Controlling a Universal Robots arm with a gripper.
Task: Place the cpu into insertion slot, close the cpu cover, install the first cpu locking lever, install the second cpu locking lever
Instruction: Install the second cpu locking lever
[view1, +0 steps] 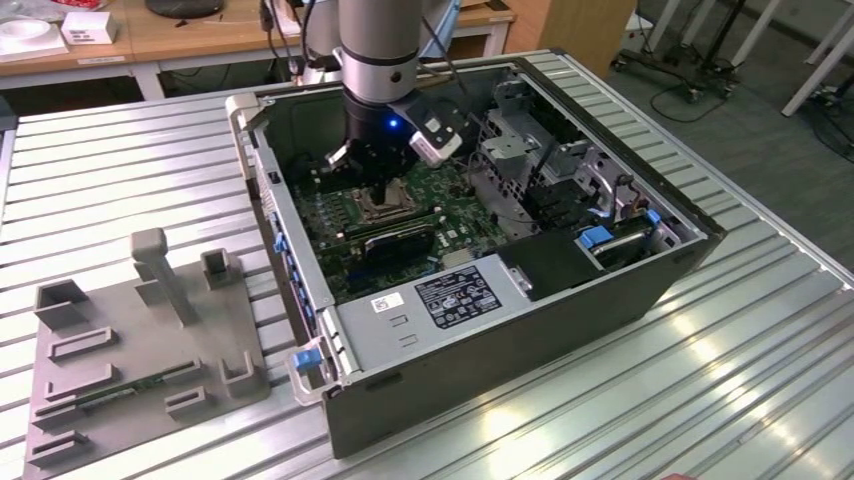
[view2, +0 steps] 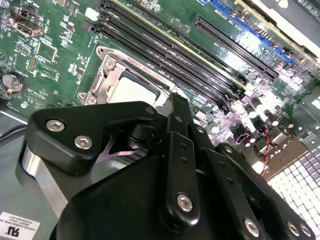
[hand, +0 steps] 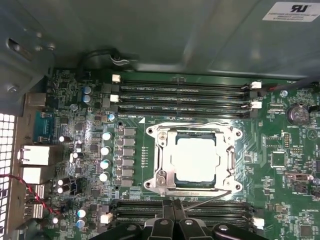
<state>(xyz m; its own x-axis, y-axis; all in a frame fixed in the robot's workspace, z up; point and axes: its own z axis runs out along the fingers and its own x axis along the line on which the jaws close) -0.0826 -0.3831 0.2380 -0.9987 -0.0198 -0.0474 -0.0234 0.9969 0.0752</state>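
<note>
My black two-fingered gripper (hand: 175, 212) hangs low inside the open dark computer case (view1: 507, 330), fingers pressed together with nothing between them, just beside the socket's edge. The flat square silvery-tan cpu (hand: 194, 160) lies in its socket on the green motherboard (hand: 90, 125), with the thin silver metal cpu cover (hand: 162, 172) closed flat around it.

Green motherboard (hand: 200, 100), silvery-tan cpu (hand: 194, 159) (pale, plain), silver cpu cover (hand: 162, 172), black memory slots (hand: 185, 92).
</note>
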